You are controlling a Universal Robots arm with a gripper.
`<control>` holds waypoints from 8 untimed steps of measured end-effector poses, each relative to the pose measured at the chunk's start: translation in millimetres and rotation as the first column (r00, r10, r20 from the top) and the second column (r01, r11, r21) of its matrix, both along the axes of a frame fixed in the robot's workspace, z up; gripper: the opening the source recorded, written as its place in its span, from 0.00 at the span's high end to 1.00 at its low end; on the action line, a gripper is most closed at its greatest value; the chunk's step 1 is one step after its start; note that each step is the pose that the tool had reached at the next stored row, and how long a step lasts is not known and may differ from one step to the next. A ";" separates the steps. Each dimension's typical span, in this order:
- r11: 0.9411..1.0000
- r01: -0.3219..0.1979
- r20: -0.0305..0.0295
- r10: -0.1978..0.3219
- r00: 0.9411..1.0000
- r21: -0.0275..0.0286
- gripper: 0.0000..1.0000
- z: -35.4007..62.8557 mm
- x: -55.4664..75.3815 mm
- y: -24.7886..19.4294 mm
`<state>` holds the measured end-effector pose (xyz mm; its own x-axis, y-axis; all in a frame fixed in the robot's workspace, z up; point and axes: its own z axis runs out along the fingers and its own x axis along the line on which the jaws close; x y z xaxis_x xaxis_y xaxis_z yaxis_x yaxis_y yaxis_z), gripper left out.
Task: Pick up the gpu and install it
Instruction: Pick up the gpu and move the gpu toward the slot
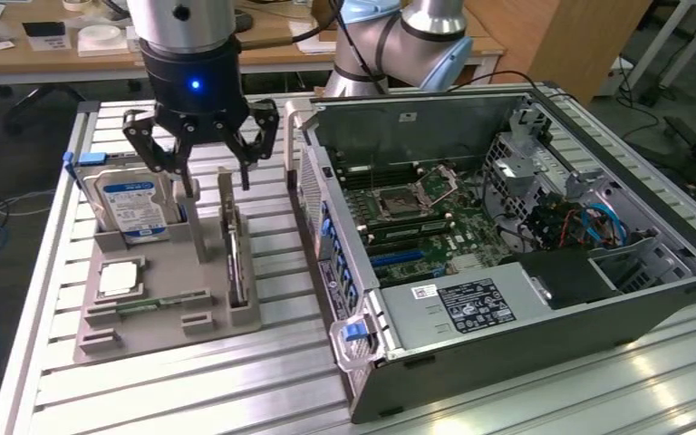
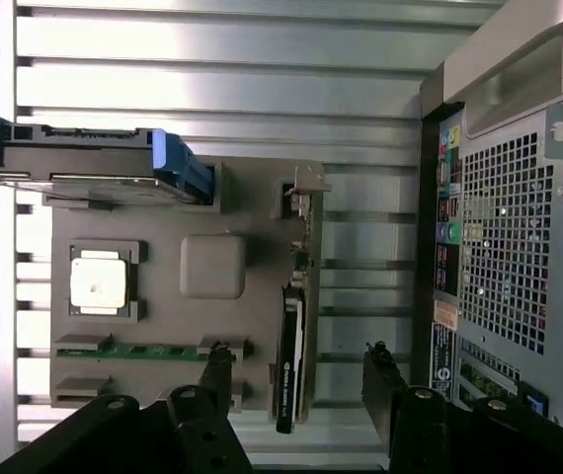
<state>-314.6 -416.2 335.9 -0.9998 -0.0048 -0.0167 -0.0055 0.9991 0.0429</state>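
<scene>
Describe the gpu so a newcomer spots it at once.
Find the open computer case; beside it, on the exterior view's left, sits a grey parts tray. The gpu is the thin card standing on edge in the tray's slot nearest the case. Unlike the blue-labelled hard drive and the small green memory stick, it is long and black-faced.

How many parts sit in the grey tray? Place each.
4: hard drive upright at the far end, processor flat midway, memory stick nearer, gpu on edge beside the case.
</scene>
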 end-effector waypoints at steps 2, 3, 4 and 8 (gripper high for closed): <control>1.000 0.000 0.000 0.000 1.000 0.000 0.35 -3.8 2.8 0.0; 1.000 0.000 0.000 0.000 1.000 0.000 0.35 -5.6 4.0 0.0; 1.000 0.000 0.000 0.000 1.000 0.000 0.35 -7.4 4.8 0.0; 1.000 0.001 0.000 -0.001 1.000 0.000 0.35 -14.6 5.1 -0.1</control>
<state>-309.5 -416.3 321.3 -0.9999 -0.0040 -0.0168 -0.0047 0.9991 0.0430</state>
